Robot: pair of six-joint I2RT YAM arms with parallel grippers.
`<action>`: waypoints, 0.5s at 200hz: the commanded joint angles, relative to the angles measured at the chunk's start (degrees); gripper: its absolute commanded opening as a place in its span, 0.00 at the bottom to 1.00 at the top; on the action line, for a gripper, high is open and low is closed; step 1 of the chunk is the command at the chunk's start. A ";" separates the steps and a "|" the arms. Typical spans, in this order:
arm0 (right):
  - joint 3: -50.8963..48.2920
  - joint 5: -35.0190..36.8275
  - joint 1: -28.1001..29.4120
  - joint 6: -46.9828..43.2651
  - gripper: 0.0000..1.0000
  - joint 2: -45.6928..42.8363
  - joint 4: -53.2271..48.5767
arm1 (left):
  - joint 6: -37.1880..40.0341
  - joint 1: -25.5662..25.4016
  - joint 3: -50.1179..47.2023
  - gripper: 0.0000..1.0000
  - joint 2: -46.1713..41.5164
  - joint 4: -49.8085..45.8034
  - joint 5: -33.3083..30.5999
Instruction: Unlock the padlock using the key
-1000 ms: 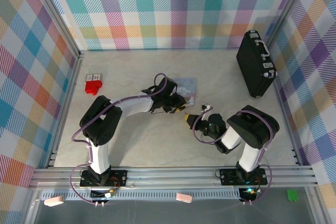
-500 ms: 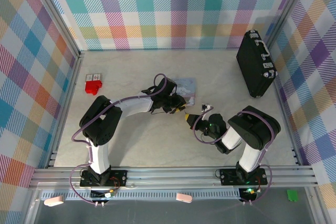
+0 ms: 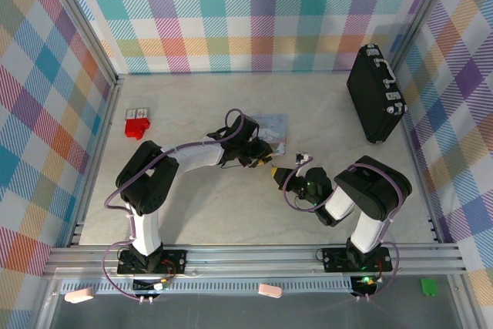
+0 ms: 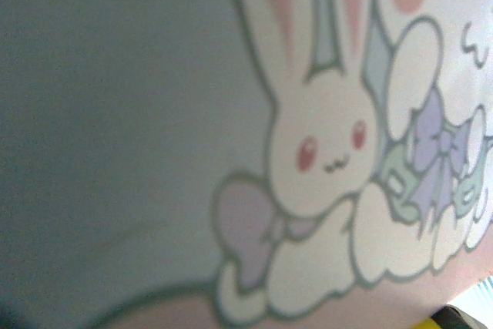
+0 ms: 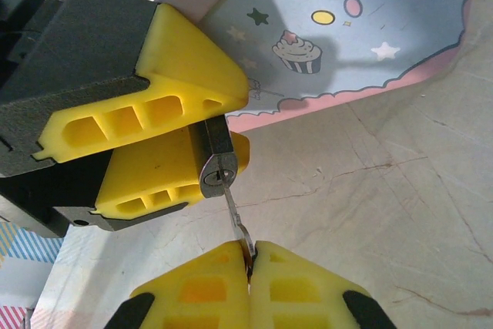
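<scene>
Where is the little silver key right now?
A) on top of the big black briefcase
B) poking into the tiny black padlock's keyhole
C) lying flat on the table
B: the thin silvery metal key runs from the shut right claw straight into the keyhole of the tiny black-bodied padlock.

Tiny black padlock [image 5: 218, 161] sits in the left gripper [image 5: 225, 138], just beside the pale blue-grey tin [image 5: 347, 36]; thin metal key [image 5: 235, 217] joins it to the right gripper [image 5: 249, 263]. Black briefcase [image 3: 375, 94] far right, red block [image 3: 137, 124] left.
</scene>
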 commanded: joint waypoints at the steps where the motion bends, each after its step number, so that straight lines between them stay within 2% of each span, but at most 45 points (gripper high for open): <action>1: 0.50 0.46 0.16 -0.62 0.00 -0.58 3.01 | -1.78 -0.26 -0.56 0.12 -2.67 0.86 1.92; 100: 1.41 0.37 0.20 -0.50 0.00 -0.55 3.01 | -2.22 -1.26 -0.48 0.12 -3.24 0.78 2.28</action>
